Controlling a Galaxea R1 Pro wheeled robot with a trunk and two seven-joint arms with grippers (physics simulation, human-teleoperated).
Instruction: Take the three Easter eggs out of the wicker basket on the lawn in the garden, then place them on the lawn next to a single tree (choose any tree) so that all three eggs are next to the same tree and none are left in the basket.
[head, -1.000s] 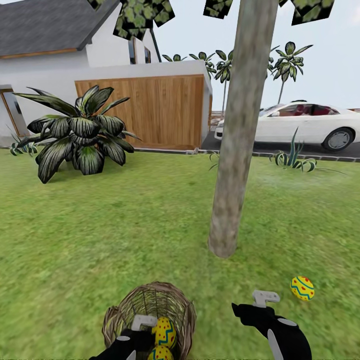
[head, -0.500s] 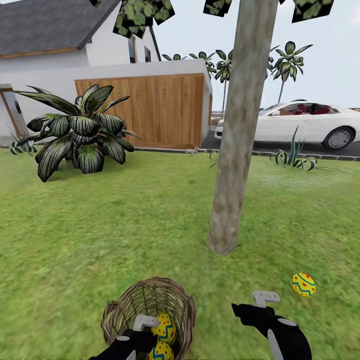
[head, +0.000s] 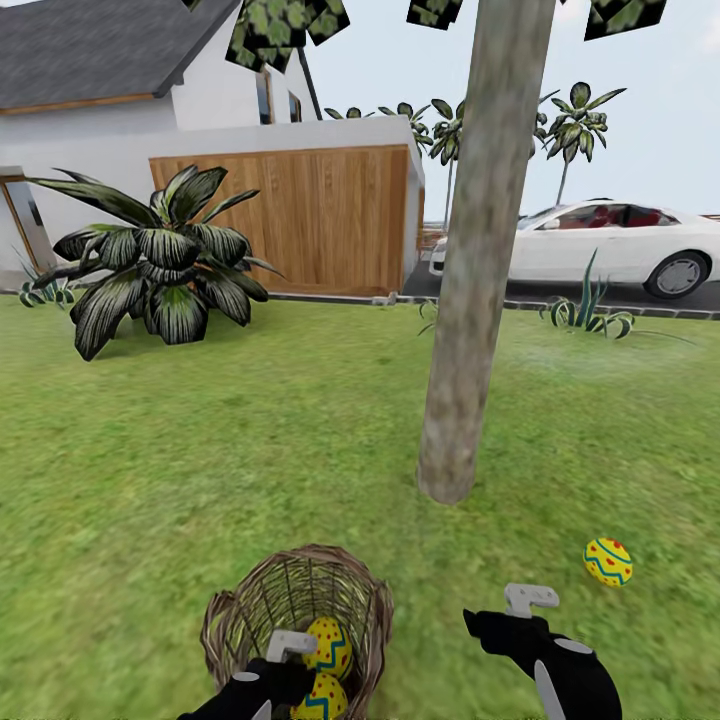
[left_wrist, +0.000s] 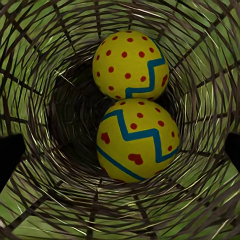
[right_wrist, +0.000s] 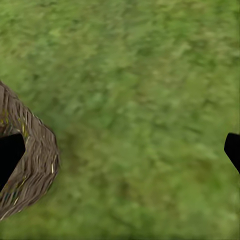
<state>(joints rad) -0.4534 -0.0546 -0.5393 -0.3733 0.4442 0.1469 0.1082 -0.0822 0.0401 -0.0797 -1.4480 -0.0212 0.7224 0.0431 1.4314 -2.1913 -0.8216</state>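
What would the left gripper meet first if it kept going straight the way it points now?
Most likely the nearer Easter egg, centred ahead between the open jaws of the left gripper inside the wicker basket. A second egg lies just beyond, touching it. Depth is uncertain.

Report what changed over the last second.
The whole head view slid slightly, so the camera tilted down rather than things moving. The left gripper stays over the wicker basket, open around two Easter eggs. The third egg, tree and right gripper are unchanged.
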